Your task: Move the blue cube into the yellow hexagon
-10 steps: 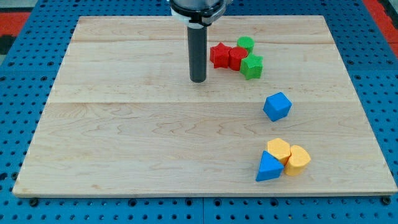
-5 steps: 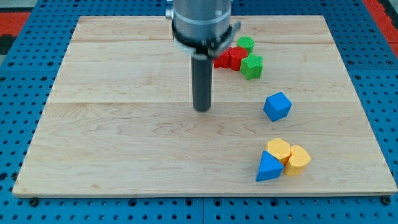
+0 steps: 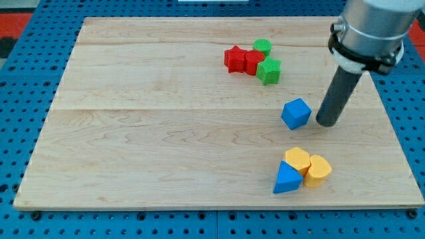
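The blue cube (image 3: 296, 113) sits on the wooden board right of centre. My tip (image 3: 326, 123) stands just to the cube's right, a small gap apart from it. The yellow hexagon (image 3: 297, 160) lies below the cube, toward the view's bottom. It touches a yellow heart (image 3: 318, 170) on its right and a blue triangular block (image 3: 286, 178) at its lower left.
A cluster sits near the view's top: a red star (image 3: 234, 58), a red cylinder (image 3: 252, 62), a green cylinder (image 3: 262, 46) and a green star-like block (image 3: 269, 71). The board's right edge (image 3: 388, 119) is close to my tip.
My tip has moved from the board's middle, left of the blue cube, across to the cube's right side. No block has moved.
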